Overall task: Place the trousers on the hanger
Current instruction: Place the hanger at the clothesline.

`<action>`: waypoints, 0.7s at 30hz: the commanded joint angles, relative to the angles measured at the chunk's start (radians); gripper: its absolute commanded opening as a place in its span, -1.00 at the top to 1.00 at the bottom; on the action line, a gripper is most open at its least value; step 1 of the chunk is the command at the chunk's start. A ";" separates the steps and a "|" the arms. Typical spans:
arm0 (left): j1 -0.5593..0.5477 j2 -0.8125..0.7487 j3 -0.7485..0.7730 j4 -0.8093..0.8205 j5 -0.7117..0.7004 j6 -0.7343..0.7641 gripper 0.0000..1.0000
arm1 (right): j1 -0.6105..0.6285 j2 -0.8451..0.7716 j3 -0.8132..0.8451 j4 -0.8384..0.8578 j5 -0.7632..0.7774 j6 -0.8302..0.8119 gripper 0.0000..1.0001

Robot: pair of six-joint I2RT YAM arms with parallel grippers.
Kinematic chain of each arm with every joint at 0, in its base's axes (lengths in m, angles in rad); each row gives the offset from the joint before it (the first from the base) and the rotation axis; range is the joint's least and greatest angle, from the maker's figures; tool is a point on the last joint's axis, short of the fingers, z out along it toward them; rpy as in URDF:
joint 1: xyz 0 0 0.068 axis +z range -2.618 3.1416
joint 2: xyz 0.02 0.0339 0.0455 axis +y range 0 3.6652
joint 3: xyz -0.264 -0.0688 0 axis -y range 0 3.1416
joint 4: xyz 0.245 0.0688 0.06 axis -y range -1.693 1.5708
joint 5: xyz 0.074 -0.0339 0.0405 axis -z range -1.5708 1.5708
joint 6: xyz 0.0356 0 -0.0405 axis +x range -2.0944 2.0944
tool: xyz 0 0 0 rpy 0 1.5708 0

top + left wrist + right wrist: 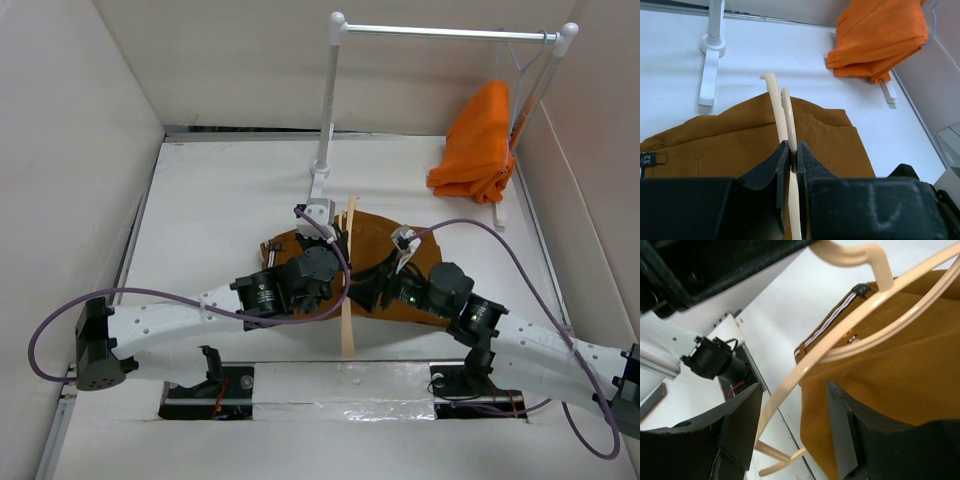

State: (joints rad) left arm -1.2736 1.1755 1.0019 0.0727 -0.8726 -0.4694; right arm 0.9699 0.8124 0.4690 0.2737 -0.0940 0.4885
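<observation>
The rust-brown trousers (375, 232) lie flat on the table's middle, also in the left wrist view (730, 145). The pale beige hanger (347, 325) stands on edge across them, running near to far. My left gripper (338, 258) is shut on the hanger (785, 112); its jaws (793, 150) pinch one thin arm. My right gripper (368, 292) is open (795, 395). A ribbed hanger arm (850, 315) and the trousers' edge (900, 370) pass between its jaws. The striped waistband trim (832, 320) shows beyond.
A bright orange garment (478, 140) hangs on a thin wire hanger from a white rack (450, 33) at the back right; it also shows in the left wrist view (880, 35). The rack's post (325, 110) and foot (710, 65) stand behind the trousers. White walls enclose the table.
</observation>
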 commanded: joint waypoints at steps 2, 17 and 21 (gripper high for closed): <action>0.002 -0.039 0.032 0.188 0.015 -0.008 1.00 | 0.016 0.002 0.025 0.070 0.077 0.027 -0.19; 0.002 0.021 0.119 0.280 0.026 0.052 1.00 | 0.050 0.084 0.010 0.225 0.054 0.127 0.86; 0.029 0.070 0.161 0.342 0.082 0.086 1.00 | 0.050 0.053 0.010 0.251 0.059 0.180 1.00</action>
State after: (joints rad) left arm -1.2644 1.2346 1.0527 0.1719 -0.8593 -0.3809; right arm 1.0019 0.8917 0.4683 0.4038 -0.0006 0.6525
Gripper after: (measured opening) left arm 0.050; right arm 0.295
